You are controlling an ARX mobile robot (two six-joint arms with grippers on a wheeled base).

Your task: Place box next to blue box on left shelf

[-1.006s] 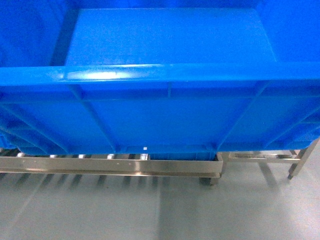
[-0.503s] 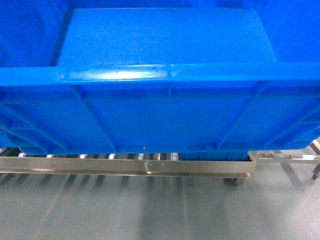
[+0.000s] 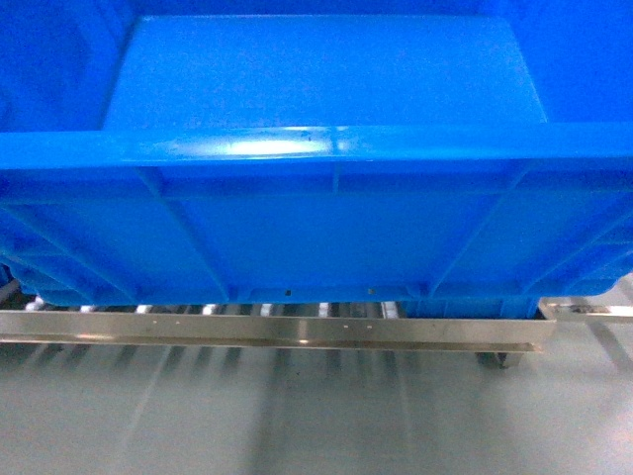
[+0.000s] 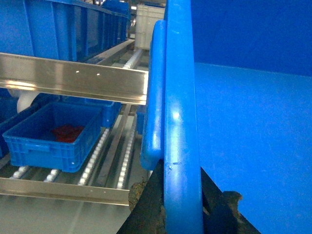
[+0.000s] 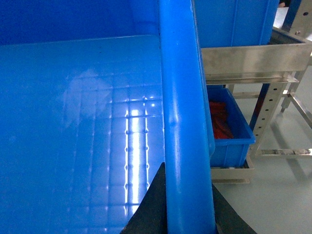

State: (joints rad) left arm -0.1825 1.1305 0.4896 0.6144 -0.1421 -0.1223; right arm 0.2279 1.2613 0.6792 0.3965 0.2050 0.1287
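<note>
the box (image 3: 326,237), a large bright-blue open-topped crate, fills most of the head view, its ribbed long wall facing the camera and its lower edge just above the steel front rail of the left shelf (image 3: 277,332), where roller wheels show beneath. whether it rests on the rollers or hangs clear cannot be told. the left gripper (image 4: 181,204) is clamped on the crate's rolled rim, dark fingers either side of it. the right gripper (image 5: 187,209) grips the opposite rim likewise. in the left wrist view a smaller blue bin (image 4: 48,134) holding a red item sits on the roller lanes of a lower deck. grey floor (image 3: 297,416) lies below.
</note>
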